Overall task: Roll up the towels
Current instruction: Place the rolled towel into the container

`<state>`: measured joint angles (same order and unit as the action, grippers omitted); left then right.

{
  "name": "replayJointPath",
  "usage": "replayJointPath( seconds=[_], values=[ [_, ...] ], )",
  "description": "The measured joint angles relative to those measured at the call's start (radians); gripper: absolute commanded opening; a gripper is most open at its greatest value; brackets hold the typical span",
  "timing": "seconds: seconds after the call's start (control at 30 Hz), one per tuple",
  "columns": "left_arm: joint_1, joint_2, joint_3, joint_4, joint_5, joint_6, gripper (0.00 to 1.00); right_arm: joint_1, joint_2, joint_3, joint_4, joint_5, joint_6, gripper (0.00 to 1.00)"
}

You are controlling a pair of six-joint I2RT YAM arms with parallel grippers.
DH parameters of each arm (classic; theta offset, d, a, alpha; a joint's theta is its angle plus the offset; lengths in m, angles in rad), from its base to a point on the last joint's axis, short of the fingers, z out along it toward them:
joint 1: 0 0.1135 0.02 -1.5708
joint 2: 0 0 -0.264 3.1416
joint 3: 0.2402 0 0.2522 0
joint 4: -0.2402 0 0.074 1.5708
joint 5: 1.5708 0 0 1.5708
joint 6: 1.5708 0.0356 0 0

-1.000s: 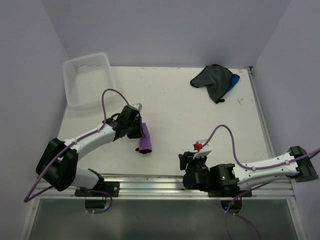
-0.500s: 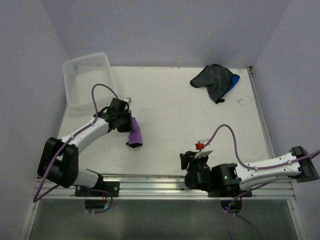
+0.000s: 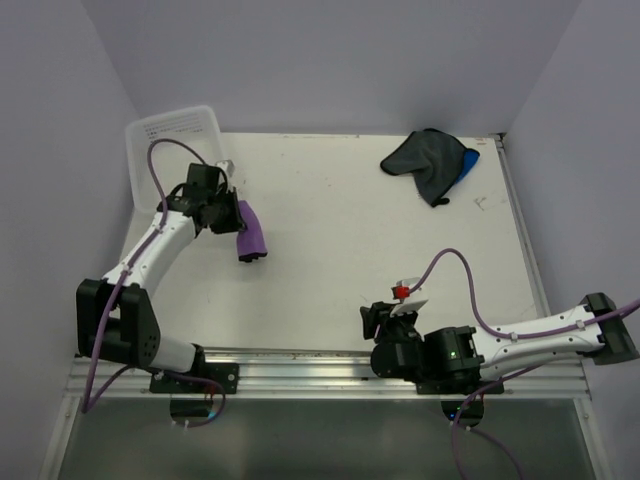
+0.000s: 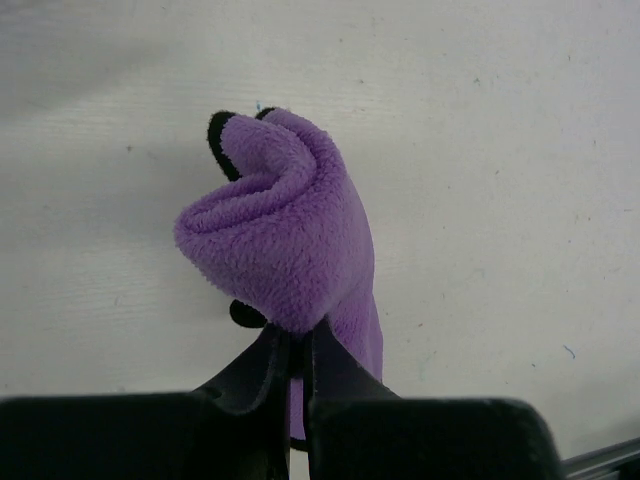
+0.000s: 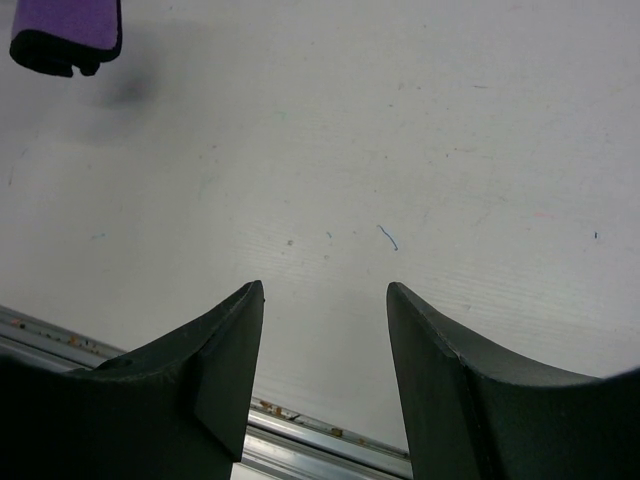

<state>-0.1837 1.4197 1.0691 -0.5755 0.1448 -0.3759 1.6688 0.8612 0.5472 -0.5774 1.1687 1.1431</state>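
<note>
Where the near edge of the tabletop (image 3: 360, 240) meets a metal rail (image 3: 300, 362), the right hand (image 5: 325, 300) is seen low over the bare surface, its two fingers held apart with nothing between them. From above, its fingertips can be made out, pointing left past the wrist. Farther in, on the left, the left hand (image 4: 298, 345) is clamped on the purple towel (image 4: 290, 230). The towel is gathered into a loose fleecy roll, with a black edge trim showing at its ends. Whether it touches the tabletop cannot be told. Just behind it stands the clear tub (image 3: 132, 165), in whose wall rows of small holes are seen. At the far right corner the dark grey towel (image 3: 425, 160) lies crumpled, and the blue towel (image 3: 469, 162) is mostly hidden beneath it, only an edge showing.
</note>
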Motion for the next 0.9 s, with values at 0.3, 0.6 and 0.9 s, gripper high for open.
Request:
replayJointPath(
  seconds=[0.3, 0.6, 0.9],
  values=[
    [0.134, 0.055, 0.187, -0.079, 0.019, 0.031, 0.0, 0.0, -0.074, -0.003, -0.051, 0.0, 0.0, 0.57],
    [0.232, 0.185, 0.513, -0.129, 0.008, 0.047, 0.0, 0.0, -0.108, -0.019, -0.063, -0.004, 0.0, 0.57],
    [0.333, 0.48, 0.898, -0.227, -0.041, 0.053, 0.0, -0.001, -0.014, -0.018, -0.063, -0.055, 0.001, 0.57]
  ],
)
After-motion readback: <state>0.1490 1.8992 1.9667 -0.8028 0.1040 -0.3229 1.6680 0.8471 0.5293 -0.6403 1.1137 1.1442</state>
